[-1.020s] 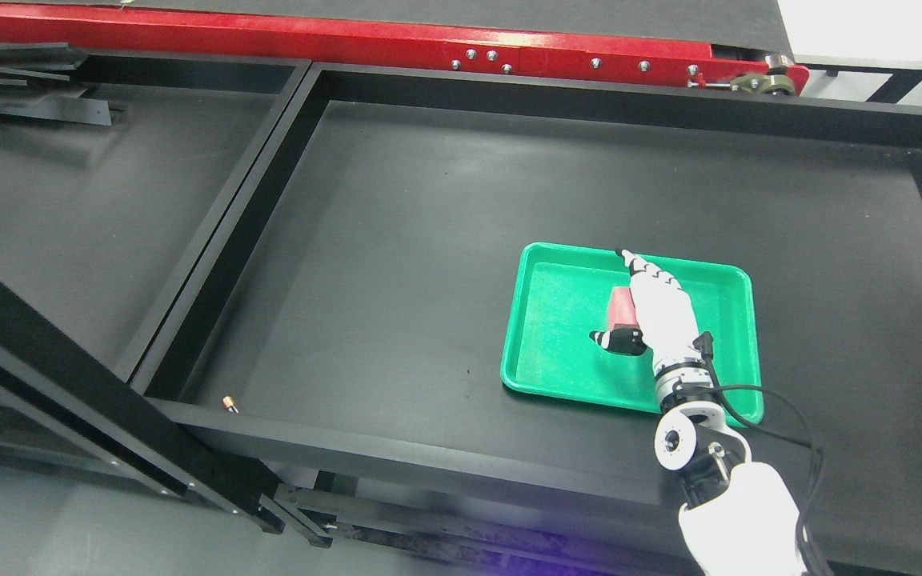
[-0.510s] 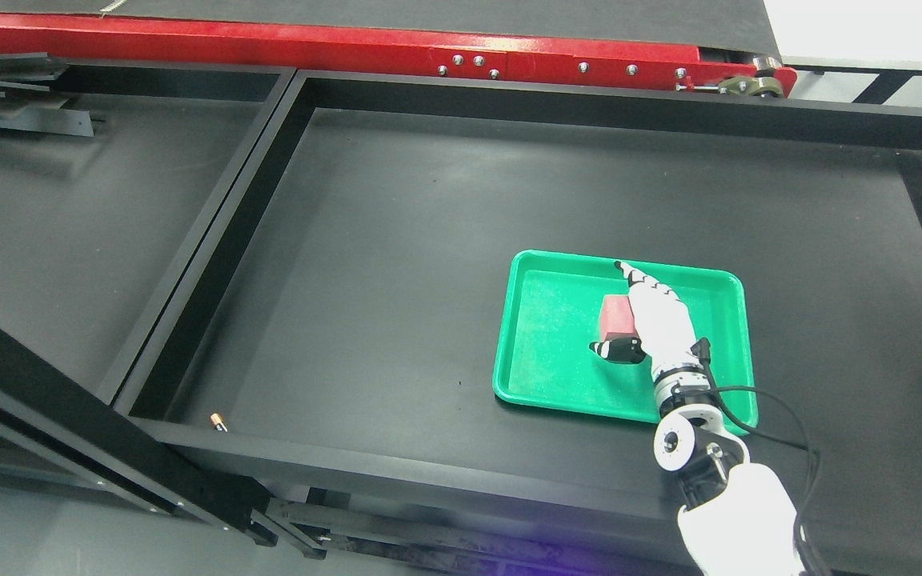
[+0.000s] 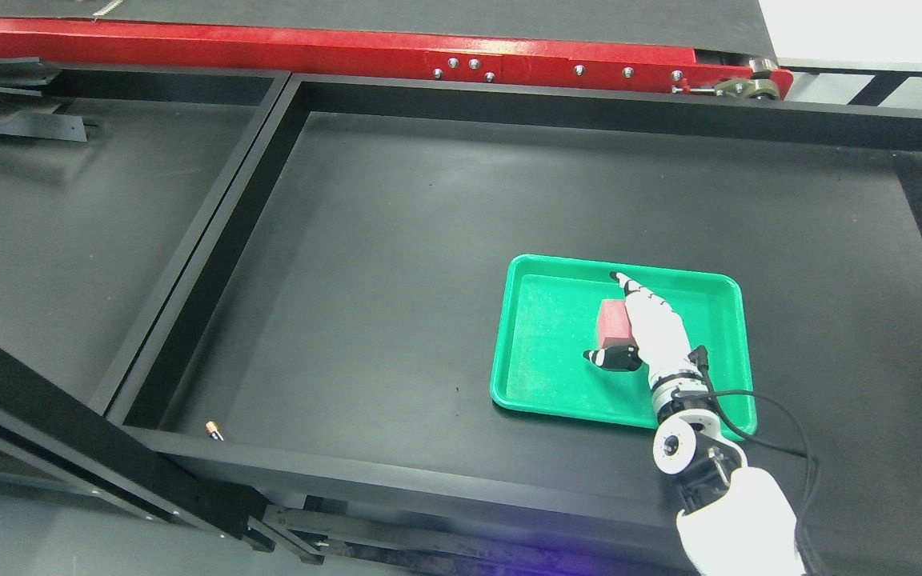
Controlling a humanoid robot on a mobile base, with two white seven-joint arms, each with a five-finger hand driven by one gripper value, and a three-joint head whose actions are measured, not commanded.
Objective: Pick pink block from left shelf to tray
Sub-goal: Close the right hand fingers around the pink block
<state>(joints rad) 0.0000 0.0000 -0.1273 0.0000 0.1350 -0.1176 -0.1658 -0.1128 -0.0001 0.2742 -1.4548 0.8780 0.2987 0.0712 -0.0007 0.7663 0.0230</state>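
So the pink block is sitting inside the green tray now, roughly mid-tray, and it looks like it's resting on the tray floor rather than hanging in the air. Compared with a second ago it has dropped a bit lower relative to the tray and reads as a squarer, settled shape. The whole view has slid a little too, so part of that shift is just the camera moving, not the block.

The right robot hand is right up against the block's right side, fingers stretched out long toward the far rim and the dark thumb tucked just under the block's near edge. It looks more like a loosened, opening hand than a firm grip, but I can't say for sure that contact is fully broken.

My read: the drop-off is basically done, and what's left is pulling the hand clear without nudging the block.

Tray sits on the black shelf deck, right of centre. Left arm isn't visible.
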